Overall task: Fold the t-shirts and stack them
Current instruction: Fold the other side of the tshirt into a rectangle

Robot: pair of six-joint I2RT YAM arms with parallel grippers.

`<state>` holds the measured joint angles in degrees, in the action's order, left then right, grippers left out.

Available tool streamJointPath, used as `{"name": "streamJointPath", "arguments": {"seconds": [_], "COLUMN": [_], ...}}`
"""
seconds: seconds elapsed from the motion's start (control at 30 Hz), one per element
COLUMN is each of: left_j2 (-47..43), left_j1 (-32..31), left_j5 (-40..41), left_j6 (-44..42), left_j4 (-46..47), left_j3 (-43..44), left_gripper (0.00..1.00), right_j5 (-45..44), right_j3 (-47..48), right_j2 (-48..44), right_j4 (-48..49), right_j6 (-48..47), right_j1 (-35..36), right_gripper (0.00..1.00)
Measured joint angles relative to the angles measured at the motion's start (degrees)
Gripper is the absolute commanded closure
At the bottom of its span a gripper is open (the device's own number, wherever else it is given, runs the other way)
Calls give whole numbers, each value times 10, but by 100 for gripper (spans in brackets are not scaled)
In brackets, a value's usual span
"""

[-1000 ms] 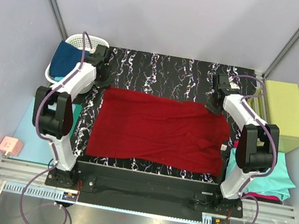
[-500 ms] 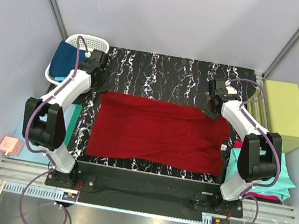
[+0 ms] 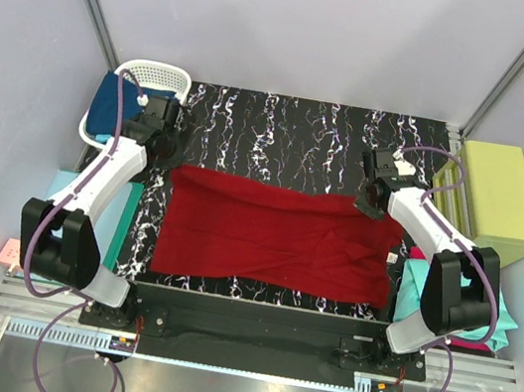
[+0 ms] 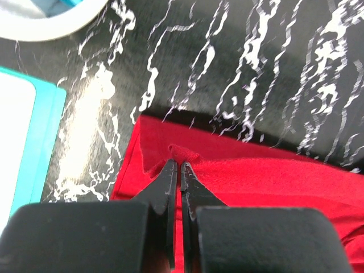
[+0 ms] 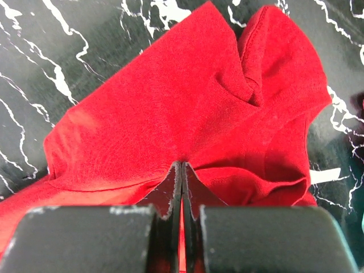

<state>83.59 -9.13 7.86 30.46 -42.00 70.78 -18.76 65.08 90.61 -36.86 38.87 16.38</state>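
At far left a navy shirt (image 3: 108, 105) lay in the basket (image 3: 154, 69). The red shirt (image 3: 275, 238) lay spread across the desk (image 3: 284, 124), its near edge close to the desk's near rim and its far edge caught at 2 points. The left jaws were clenched on a small ridge of red cloth just inside the far-left corner. In the wrist view only a thin pinch showed at the tips, so the hold looked slight. The right jaws were clenched on the far-right part, where the sleeve was bunched and doubled over itself.

The step in hand appeared to be a fold of the far edge toward the near one. To do it well, both arms would have needed to lift together and level, enough for the cloth to clear itself, then travel toward the bases at 1 pace so the fold line ran straight. The thin left pinch was the weak spot: a jerk could have pulled it free. The bunched right sleeve would likely have folded in crooked unless tension between the 2 holds drew it flat. Release belonged only once edge lay on edge. At right the box (image 3: 501, 196) and a teal shirt (image 3: 502, 315) sat beside the desk
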Motion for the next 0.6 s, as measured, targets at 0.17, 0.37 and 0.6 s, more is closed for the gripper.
{"name": "streamJointPath", "arguments": {"seconds": [0.17, 0.37, 0.6], "left_j2": [0, -2, -15], "left_j1": [0, 0, 0], "left_j5": [0, 0, 0], "left_j6": [0, 0, 1], "left_j4": [2, 2, 5], "left_j3": [-38, -70, -93], "left_gripper": [100, 100, 100], "right_j5": [-3, -7, -8], "right_j3": [-19, -43, -64], "right_j2": [-7, -16, -24], "right_j4": [-5, -13, -30], "right_j6": [8, 25, 54], "right_j1": [13, 36, 59], "right_gripper": [100, 100, 100]}}
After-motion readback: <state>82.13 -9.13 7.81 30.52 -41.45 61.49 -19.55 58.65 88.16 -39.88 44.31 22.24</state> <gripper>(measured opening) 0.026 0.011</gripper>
